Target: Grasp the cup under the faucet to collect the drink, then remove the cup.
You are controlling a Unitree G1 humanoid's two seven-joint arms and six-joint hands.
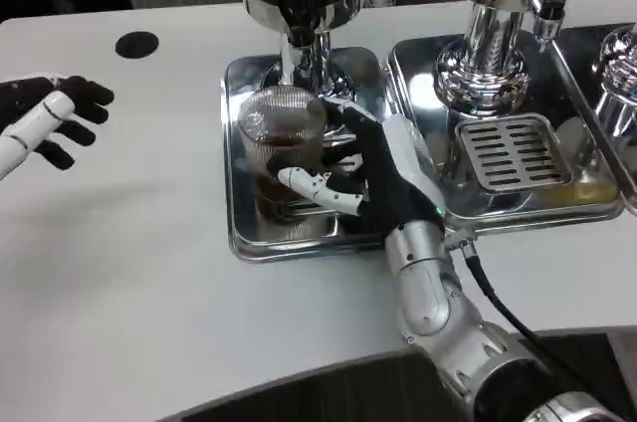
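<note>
A clear ribbed cup (284,148) holding dark drink stands on the silver drip tray (244,233) below the black faucet (297,6) of the left dispenser. My right hand (373,168) wraps the cup from its right side, thumb across the front and fingers behind. My left hand (45,118) hovers over the table at the far left, fingers apart and holding nothing.
A second dispenser (493,54) with a slotted drip grate (513,148) stands to the right, and the edge of a third one (617,74) shows at the far right. A black round mark (136,44) lies on the table at the back left.
</note>
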